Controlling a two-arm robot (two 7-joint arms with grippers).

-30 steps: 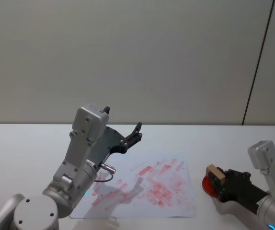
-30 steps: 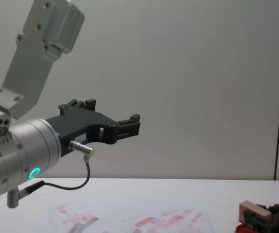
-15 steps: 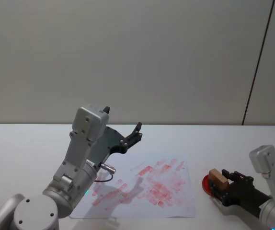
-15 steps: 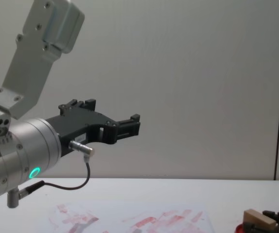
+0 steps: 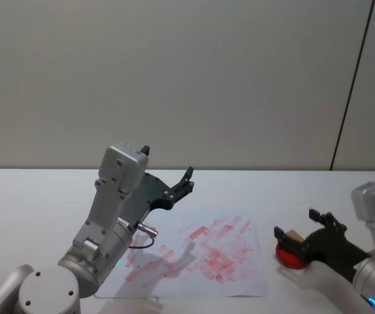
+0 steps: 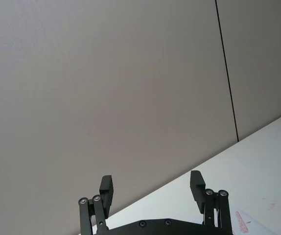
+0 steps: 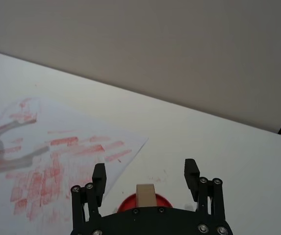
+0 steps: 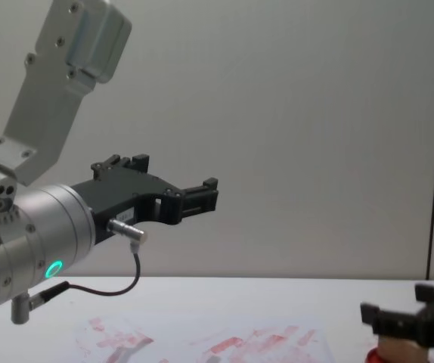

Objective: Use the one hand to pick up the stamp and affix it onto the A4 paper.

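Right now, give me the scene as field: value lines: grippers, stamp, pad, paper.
right gripper: open, low over the table, fingers either side of the stamp, not gripping it
stamp: tan wooden block, standing on the ink pad
ink pad: red, round, on the table right of the paper
A4 paper: flat on the table, covered in red stamp marks
left gripper: open, raised above the paper, idle
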